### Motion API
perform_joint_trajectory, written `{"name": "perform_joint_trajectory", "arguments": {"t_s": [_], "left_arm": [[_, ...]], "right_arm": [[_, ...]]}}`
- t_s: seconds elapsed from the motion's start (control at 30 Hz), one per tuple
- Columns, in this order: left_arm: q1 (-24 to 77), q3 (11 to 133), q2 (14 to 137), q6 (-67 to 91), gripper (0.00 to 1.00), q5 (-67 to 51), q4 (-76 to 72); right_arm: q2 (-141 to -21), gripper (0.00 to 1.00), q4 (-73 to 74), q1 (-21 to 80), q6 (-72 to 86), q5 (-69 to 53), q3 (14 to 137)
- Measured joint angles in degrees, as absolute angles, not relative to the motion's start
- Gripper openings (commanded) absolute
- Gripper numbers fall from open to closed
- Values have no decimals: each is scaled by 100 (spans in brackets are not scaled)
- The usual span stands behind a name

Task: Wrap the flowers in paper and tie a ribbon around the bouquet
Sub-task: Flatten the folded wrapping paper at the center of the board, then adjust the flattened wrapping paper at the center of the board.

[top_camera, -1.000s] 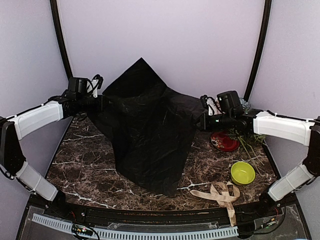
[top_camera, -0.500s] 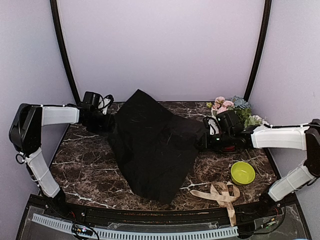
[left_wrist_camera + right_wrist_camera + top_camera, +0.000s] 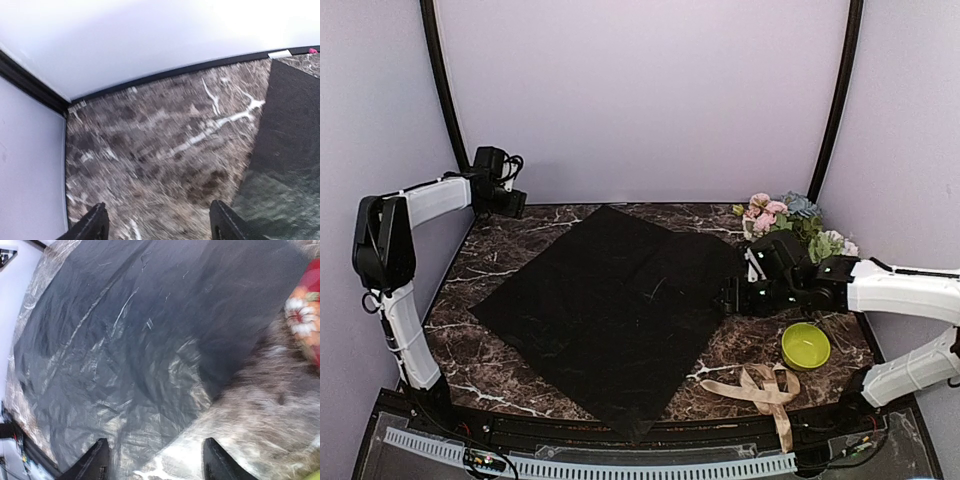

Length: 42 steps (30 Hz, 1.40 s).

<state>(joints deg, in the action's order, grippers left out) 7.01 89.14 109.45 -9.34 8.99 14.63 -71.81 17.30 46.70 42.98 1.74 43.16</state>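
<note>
The black paper (image 3: 610, 310) lies spread flat on the marbled table like a diamond, and nothing holds it. My left gripper (image 3: 517, 203) hovers open at the back left corner, off the paper; in its wrist view (image 3: 157, 227) the paper (image 3: 290, 125) lies to the right. Open too, my right gripper (image 3: 725, 298) sits at the paper's right corner, jaws (image 3: 156, 462) over the paper's edge (image 3: 125, 340). The flowers (image 3: 790, 215) rest at the back right. The beige ribbon (image 3: 760, 388) lies loose at the front right. A bouquet is in view.
A lime-green bowl (image 3: 806, 345) stands just right of the paper, below my right arm. A red flowered plate (image 3: 307, 315) shows at the right wrist view's edge. Lilac walls close in the back and both sides.
Both grippers brought the hanging paper down, opened and let it go. It now lies flat. My left gripper drew back to the rear left corner.
</note>
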Motion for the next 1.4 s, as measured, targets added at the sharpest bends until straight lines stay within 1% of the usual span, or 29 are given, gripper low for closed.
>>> {"name": "perform_joint_trajectory", "arguments": {"t_s": [0.03,0.1,0.2,0.3,0.33,0.4,0.47,0.57,0.67,0.8,0.93,1.07,1.2,1.4], "left_arm": [[744,8914,10914,-829,68,904,1653],[873,8796,10803,-631,65,904,1903],[1262,7931,10250,-344,60,854,2058],[1848,7067,9695,-5,53,600,2324],[1964,6943,9627,104,52,493,2364],[2095,6685,9520,344,50,340,2436],[2108,6386,9417,567,46,309,2491],[2161,5924,9273,893,46,281,2585],[2394,5422,9223,1229,45,242,2582],[2646,4965,9236,1542,45,150,2552],[2646,4897,9233,1695,46,185,2324],[2650,4963,9360,1693,45,274,2191],[2633,5343,9727,1581,45,475,2139],[2598,5833,10086,1415,46,578,2237]], "right_arm": [[-6995,74,1914,4663,4224,364,4359],[-6895,77,2357,4615,4056,749,4635],[-7196,78,2746,4477,3581,1125,5266],[-8003,80,2836,4239,2928,1208,6230],[-8313,80,2836,4171,2742,1205,6543],[-8971,79,2840,4040,2377,1127,7159],[-9664,76,2838,3916,2043,982,7725],[-10750,75,2989,3778,1619,827,8514],[-11544,75,3175,3708,1323,770,8941],[-12073,74,3468,3671,1076,626,9037],[-12296,73,3583,3669,1009,473,9037],[-12243,72,3424,3669,1061,478,8888],[-11907,72,2971,3669,1173,473,8283],[-11622,71,2954,3669,1328,449,7915]]}}
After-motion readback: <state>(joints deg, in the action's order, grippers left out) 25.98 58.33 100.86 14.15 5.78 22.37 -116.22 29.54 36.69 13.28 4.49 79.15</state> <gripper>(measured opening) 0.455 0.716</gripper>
